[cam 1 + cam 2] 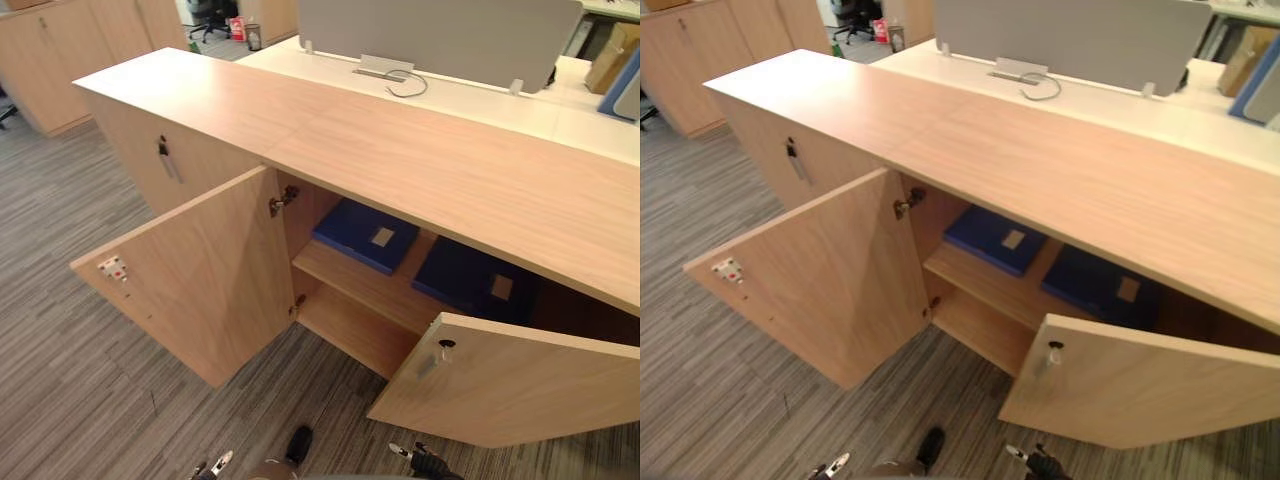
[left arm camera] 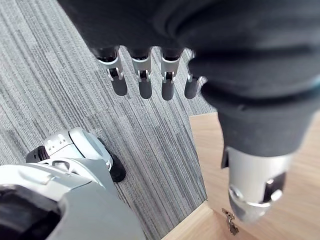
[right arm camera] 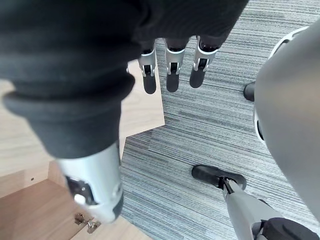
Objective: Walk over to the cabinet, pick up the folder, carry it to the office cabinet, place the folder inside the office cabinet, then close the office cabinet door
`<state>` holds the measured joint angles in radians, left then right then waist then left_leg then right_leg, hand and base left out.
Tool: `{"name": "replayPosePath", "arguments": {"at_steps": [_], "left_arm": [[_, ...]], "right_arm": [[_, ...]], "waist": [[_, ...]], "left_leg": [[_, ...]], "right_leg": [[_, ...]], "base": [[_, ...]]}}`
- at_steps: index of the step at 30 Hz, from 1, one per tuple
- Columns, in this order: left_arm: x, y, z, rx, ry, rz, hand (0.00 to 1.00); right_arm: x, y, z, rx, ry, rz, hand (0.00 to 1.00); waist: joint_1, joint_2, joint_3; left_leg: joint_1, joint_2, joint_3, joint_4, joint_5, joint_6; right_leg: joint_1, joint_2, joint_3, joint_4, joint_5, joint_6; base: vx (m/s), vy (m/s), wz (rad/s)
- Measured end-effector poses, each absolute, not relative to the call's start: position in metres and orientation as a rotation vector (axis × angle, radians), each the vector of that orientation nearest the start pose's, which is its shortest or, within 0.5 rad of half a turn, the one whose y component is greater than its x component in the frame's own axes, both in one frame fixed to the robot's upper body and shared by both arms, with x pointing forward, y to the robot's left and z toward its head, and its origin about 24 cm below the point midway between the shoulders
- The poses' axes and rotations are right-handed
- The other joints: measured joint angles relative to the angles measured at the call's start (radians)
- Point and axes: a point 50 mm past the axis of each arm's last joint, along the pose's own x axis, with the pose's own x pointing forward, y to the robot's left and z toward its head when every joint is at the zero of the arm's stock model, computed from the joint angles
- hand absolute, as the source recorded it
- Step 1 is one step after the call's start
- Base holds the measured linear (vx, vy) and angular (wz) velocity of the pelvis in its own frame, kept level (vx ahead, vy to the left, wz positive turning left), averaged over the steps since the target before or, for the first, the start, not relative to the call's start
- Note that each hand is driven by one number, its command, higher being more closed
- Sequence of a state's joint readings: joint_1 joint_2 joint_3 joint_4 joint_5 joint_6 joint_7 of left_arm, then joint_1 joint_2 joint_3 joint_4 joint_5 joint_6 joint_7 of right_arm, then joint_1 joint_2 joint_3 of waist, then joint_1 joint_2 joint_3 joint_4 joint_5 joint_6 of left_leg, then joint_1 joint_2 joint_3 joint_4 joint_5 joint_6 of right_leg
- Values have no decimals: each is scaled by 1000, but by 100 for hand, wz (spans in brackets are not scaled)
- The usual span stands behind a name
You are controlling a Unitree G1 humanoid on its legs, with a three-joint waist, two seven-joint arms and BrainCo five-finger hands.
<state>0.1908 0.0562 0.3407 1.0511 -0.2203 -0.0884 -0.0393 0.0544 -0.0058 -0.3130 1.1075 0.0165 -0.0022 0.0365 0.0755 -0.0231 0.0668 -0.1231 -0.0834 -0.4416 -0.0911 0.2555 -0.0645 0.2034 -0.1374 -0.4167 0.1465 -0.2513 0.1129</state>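
Standing at the open office cabinet (image 1: 400, 150), you hold nothing: left hand (image 2: 145, 75) and right hand (image 3: 172, 70) hang with straight fingers. A blue folder (image 1: 365, 235) lies on its shelf beside a second folder (image 1: 470, 278); placing seems done, so next swing the left door (image 1: 200, 280) and right door (image 1: 520, 385) shut.

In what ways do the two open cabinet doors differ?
The left door carries a small white-and-red fitting near its free edge; the right door carries a round lock. The left door hides no folder; the right door's top edge covers the near corner of the right blue folder. Both are pale wood and stand open.
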Motion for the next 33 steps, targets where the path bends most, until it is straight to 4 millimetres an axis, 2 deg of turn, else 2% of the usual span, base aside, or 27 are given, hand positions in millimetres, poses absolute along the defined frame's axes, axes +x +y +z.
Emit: {"name": "replayPosePath", "arguments": {"at_steps": [1, 2, 3, 4, 5, 6, 7, 8, 10, 11, 13, 14, 16, 17, 18, 19, 22, 27, 29, 33], "left_arm": [[49, 218, -164, -327, 1062, 519, 0], [50, 218, -164, -335, 1058, 526, 0], [52, 223, -163, -340, 1050, 543, 0], [55, 226, -161, -353, 1033, 559, 0], [59, 227, -160, -363, 1017, 566, 0], [55, 227, -160, -383, 1015, 586, 0], [46, 225, -162, -402, 1031, 603, 0], [43, 224, -162, -419, 1036, 613, 0], [52, 231, -159, -410, 1005, 598, 0], [58, 231, -157, -418, 983, 584, 0], [62, 229, -157, -432, 969, 573, 0], [62, 228, -156, -449, 957, 580, 0], [61, 229, -155, -460, 949, 590, 0], [60, 229, -154, -464, 944, 591, 0], [61, 229, -154, -465, 941, 592, 0], [64, 230, -152, -468, 918, 592, 0], [78, 232, -145, -461, 856, 571, 0], [96, 236, -132, -435, 767, 541, 0], [106, 243, -120, -414, 696, 537, 0], [127, 273, -88, -282, 546, 557, 0]], "right_arm": [[88, -185, -167, 204, 1138, -279, 0], [87, -185, -167, 205, 1140, -279, 0], [87, -181, -168, 212, 1142, -273, 0], [87, -180, -168, 220, 1147, -274, 0], [88, -180, -168, 219, 1146, -271, 0], [89, -180, -168, 221, 1152, -272, 0], [88, -181, -168, 217, 1153, -270, 0], [89, -183, -168, 211, 1151, -268, 0], [92, -179, -168, 220, 1147, -252, 0], [92, -179, -168, 218, 1149, -247, 0], [92, -180, -168, 220, 1145, -248, 0], [95, -186, -167, 205, 1136, -249, 0], [95, -186, -167, 207, 1137, -248, 0], [94, -186, -167, 208, 1139, -248, 0], [94, -186, -167, 209, 1141, -249, 0], [95, -186, -166, 218, 1133, -257, 0], [91, -190, -167, 236, 1137, -289, 0], [88, -190, -168, 236, 1148, -291, 0], [88, -190, -168, 237, 1148, -288, 0], [85, -192, -167, 221, 1147, -276, 0]], "waist": [[2, 0, 11], [-3, -4, 14], [-8, -17, 22], [-16, -33, 38], [-11, -33, 49], [0, -30, 60], [0, -22, 58], [3, -9, 63], [1, -38, 74], [-1, -38, 75], [-15, -31, 78], [-19, -10, 77], [-17, -12, 75], [-20, -13, 72], [-21, -12, 72], [-29, -12, 74], [-33, -30, 76], [-37, -22, 70], [-37, -16, 66], [-41, -7, 45]], "left_leg": [[-2, 0, -10, 0, 0, 3], [-16, 8, 40, 1, -15, 21], [-43, 28, 214, 29, -60, 66], [-117, 55, 383, 175, -122, 87], [-157, 75, 454, 271, -155, 92], [-200, 106, 520, 456, -215, 98], [-210, 120, 526, 542, -301, 85], [-212, 119, 522, 542, -315, 93], [-212, 77, 509, 472, -287, 98], [-199, 50, 506, 390, -255, 104], [-158, 25, 553, 295, -253, 104], [-146, 25, 595, 271, -221, 115], [-103, 3, 597, 188, -178, 119], [-53, -15, 586, 79, -117, 125], [-42, -18, 581, 53, -100, 124], [-21, -24, 551, -5, -52, 130], [-15, -33, 527, -5, -46, 129], [-7, -24, 517, -5, -59, 126], [7, -9, 520, -5, -71, 126], [34, 10, 552, -5, -92, 119]], "right_leg": [[10, 3, -24, 0, 0, -1], [20, 3, -47, -4, 2, -3], [24, -1, -89, -18, 11, -9], [22, -19, -130, -11, 14, -13], [22, -22, -138, -2, 14, -13], [30, -26, -144, 8, 12, -11], [37, -20, -142, 16, 9, -7], [37, -12, -135, 20, 4, -4], [13, -29, -110, 9, -19, -32], [-15, -19, -65, -8, -28, -49], [-10, -10, -19, -56, -23, -62], [-5, -21, -19, -43, -25, -61], [-2, -36, -22, -38, -22, -66], [-3, -41, -24, -42, -15, -61], [-3, -40, -24, -42, -8, -50], [3, -36, -43, -43, 6, -24], [27, -38, -75, -53, 16, -14], [28, -29, -76, -41, 41, -22], [29, -20, -73, -29, 61, -39], [28, -16, -70, -8, 85, -52]], "base": [[-7, -62, 45], [-29, -46, 70], [-35, 6, 89], [-26, 23, 84], [30, 76, 56], [166, 169, 17], [163, 157, 8], [189, 181, 16], [63, 94, 41], [-14, 15, 64], [-16, 0, 63], [-6, 14, 40], [39, 31, 20], [73, 14, 6], [70, -32, 14], [47, -38, 24], [54, -53, 28], [42, -26, 4], [26, -17, -13], [24, -16, -27]]}}
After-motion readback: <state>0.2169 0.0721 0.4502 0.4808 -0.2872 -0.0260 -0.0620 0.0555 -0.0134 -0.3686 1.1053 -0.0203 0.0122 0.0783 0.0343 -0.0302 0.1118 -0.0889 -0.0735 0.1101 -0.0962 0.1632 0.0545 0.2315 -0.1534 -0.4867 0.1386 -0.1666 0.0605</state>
